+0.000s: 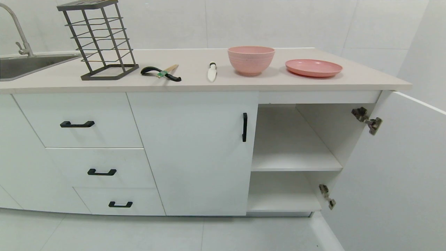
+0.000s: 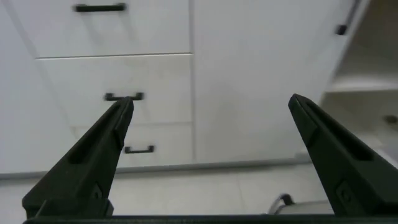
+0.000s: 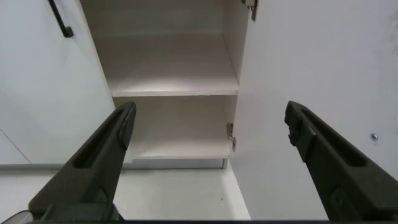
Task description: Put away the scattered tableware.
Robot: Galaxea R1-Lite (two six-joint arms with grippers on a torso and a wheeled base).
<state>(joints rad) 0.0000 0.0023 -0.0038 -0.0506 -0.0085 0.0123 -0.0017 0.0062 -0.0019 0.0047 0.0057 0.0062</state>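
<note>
- Pink bowl [image 1: 251, 60] stands upright on the worktop [image 1: 195, 83], towards its front edge
- Pink plate [image 1: 313, 67] lies flat just to the right of the bowl, not touching it
- Small white utensil [image 1: 212, 72] with a dark tip lies to the left of the bowl, near it and apart from it
- Black scoop with a wooden handle [image 1: 160, 72] lies further left of the bowl, beyond the white utensil
- Dark wire rack [image 1: 99, 40] stands upright well to the left of the bowl, past the scoop, with the sink [image 1: 28, 66] and tap [image 1: 19, 31] beyond it
- Open cupboard [image 1: 292, 157] sits below the bowl and plate, with one shelf and a floor board; its door [image 1: 400, 167] is swung wide to the right
- Three drawers [image 1: 80, 122] with black handles sit below the worktop, down and left of the bowl
- Left gripper [image 2: 211, 102] is low before the drawer fronts, jaws wide apart and holding nothing
- Right gripper [image 3: 210, 109] faces the open cupboard beneath the bowl, jaws wide apart and holding nothing
</note>
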